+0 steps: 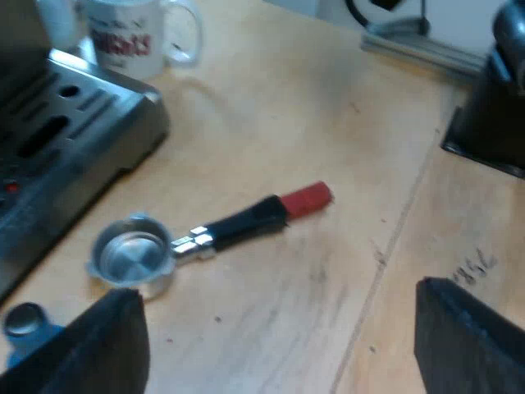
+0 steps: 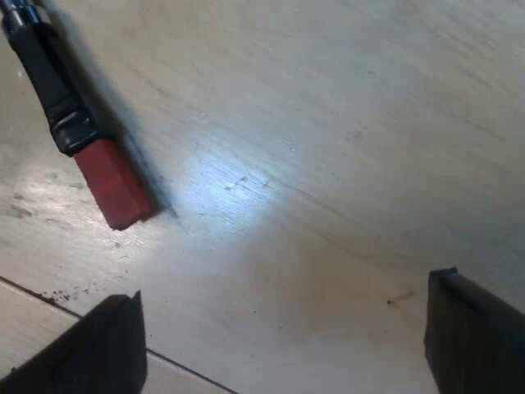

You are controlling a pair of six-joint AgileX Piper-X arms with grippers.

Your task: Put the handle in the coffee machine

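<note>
The holder [image 1: 238, 226] is lying loose on the pale wood counter [image 1: 312, 98], its basket near the machine [image 1: 74, 123] and its red end pointing away. A mug [image 1: 131, 37] is standing beside the machine. The left hand [image 1: 279, 345] and right hand [image 2: 283, 336] are hovering over the counter with fingers apart, gripping nothing.

Pale wooden tabletop [image 1: 344, 123], dark seam [image 1: 394, 238] between boards, bright glare [image 2: 221, 189] on the grain, grey rail [image 1: 418, 45] at one edge

You have one metal holder [image 1: 238, 226], one mug [image 1: 123, 37], one espresso machine [image 1: 66, 131] and one blue tamper [image 1: 25, 324] on the counter [image 1: 287, 123].
</note>
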